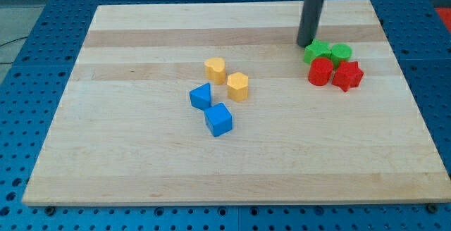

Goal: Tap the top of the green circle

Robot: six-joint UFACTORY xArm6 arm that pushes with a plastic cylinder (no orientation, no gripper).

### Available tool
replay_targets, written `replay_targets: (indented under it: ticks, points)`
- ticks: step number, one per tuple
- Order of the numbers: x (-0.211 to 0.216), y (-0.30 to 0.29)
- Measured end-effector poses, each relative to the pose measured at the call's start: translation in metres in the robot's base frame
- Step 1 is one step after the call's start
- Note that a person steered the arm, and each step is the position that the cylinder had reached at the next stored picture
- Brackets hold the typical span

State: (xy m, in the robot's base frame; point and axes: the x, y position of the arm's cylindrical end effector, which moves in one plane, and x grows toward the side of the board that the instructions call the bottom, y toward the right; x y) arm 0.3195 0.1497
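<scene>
The green circle [342,53] sits at the view's upper right, touching a second green block [317,51] of a star-like shape on its left. My tip [306,45] rests on the board just above and left of the star-like green block, close to it or touching it. That block lies between my tip and the green circle. A red round block [320,71] and a red star [347,75] sit right below the two green blocks.
Near the board's middle are a yellow heart-like block [215,68], a yellow hexagon [238,86], a blue angular block [201,96] and a blue cube [219,119]. The wooden board [141,153] lies on a blue perforated table.
</scene>
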Motion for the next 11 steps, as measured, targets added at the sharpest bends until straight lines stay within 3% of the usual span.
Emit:
replay_targets:
  ticks: [1, 2, 5, 7, 10, 11]
  points:
    - [0.008, 0.009]
    - [0.020, -0.020]
    - [-0.010, -0.030]
    - [0.013, 0.038]
    - [0.020, 0.062]
    - [0.021, 0.143]
